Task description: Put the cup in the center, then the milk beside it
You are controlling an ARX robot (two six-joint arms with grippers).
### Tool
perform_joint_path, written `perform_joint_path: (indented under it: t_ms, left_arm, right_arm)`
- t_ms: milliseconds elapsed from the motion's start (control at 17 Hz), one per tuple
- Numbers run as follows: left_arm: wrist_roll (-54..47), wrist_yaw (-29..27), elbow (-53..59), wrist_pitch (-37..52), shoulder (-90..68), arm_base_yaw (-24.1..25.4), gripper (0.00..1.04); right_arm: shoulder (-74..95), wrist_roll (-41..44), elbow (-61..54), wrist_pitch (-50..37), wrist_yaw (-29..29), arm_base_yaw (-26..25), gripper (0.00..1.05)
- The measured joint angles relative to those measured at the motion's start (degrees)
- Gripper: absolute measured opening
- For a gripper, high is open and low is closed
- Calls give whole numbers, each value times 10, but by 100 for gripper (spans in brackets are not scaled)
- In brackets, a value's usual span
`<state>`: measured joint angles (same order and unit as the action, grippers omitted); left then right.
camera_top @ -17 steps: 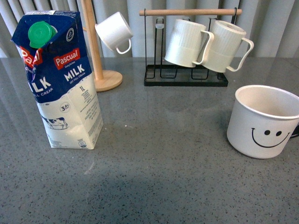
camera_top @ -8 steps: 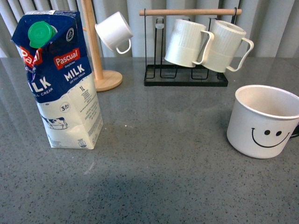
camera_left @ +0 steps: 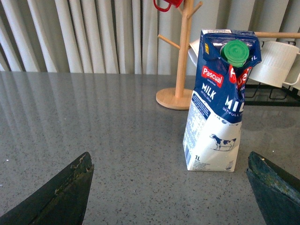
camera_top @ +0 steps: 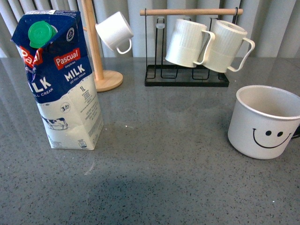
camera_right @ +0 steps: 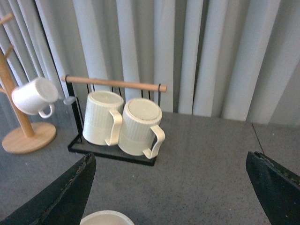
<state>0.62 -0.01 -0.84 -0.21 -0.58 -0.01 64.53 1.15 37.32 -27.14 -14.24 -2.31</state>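
Standing upright at the near left of the grey speckled counter (camera_top: 159, 154), the milk (camera_top: 58, 79) shows you its green cap, red "Pascual" label and cow drawing. The cup (camera_top: 265, 123) sits at the near right, smiley face toward you, its black handle cut by the frame edge. The two are well apart, with bare counter between them at the centre. Neither arm appears in your front view.

Your left fingers (camera_left: 61, 192) are spread wide and hold nothing. The carton stands untouched on the counter beyond them. Your right fingers (camera_right: 56, 197) are likewise spread wide and empty, and only a sliver of the cup's pale rim shows in that wrist view.

Along the far side of the counter, a wooden mug tree (camera_top: 96, 47) stands at the far left, behind the carton, with a small white cup (camera_top: 115, 32) hanging tilted from one peg. To its right, at the far centre, a black wire rack (camera_top: 187, 75) topped by a wooden bar carries two ribbed cream mugs (camera_top: 187, 42). They hang side by side, touching, with their handles to the right. A grey pleated curtain (camera_top: 272, 28) closes off the scene behind everything.
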Motion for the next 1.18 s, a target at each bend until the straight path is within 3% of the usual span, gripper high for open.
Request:
perform_joint_path:
  t_ms: [176, 471, 824, 1176]
  left_arm:
    - [0, 0, 0, 0, 0, 0, 98]
    - [0, 0, 0, 0, 0, 0, 98]
    - [0, 0, 0, 0, 0, 0, 98]
    - [0, 0, 0, 0, 0, 0, 98]
  right_arm:
    - [123, 42, 109, 135, -52, -4, 98]
    - [220, 110, 175, 297, -73, 1, 98]
    - [278, 168, 221, 389, -70, 35, 98]
    - [312, 196, 255, 424, -57, 30, 98]
